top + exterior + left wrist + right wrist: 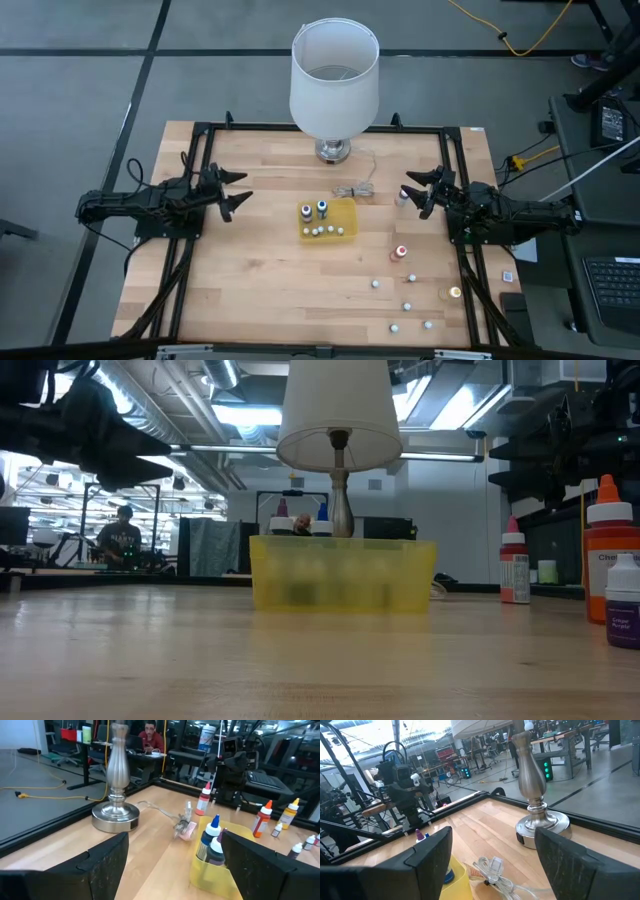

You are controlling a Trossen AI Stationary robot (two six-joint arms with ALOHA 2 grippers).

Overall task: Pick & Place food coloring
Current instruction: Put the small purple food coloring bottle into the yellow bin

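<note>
The food coloring bottles are tiny, with dark or colored bodies. Several sit in the yellow tray (328,219), two of them upright with blue and dark tops (212,837). Others stand scattered on the table's right near part, among them a red-topped one (401,252) and an orange-topped one (455,293). One more bottle (401,197) stands just off my right gripper's fingertips, apart from them. My left gripper (235,192) hovers open to the left of the tray (207,872). My right gripper (418,190) hovers open to the right of the tray.
A big white lampshade (334,75) on a metal lamp base (115,815) stands at the far middle of the table. The lamp's cord and plug (355,188) lie between base and tray. A black frame (200,135) borders the table. Bare wood (250,290) lies left and near.
</note>
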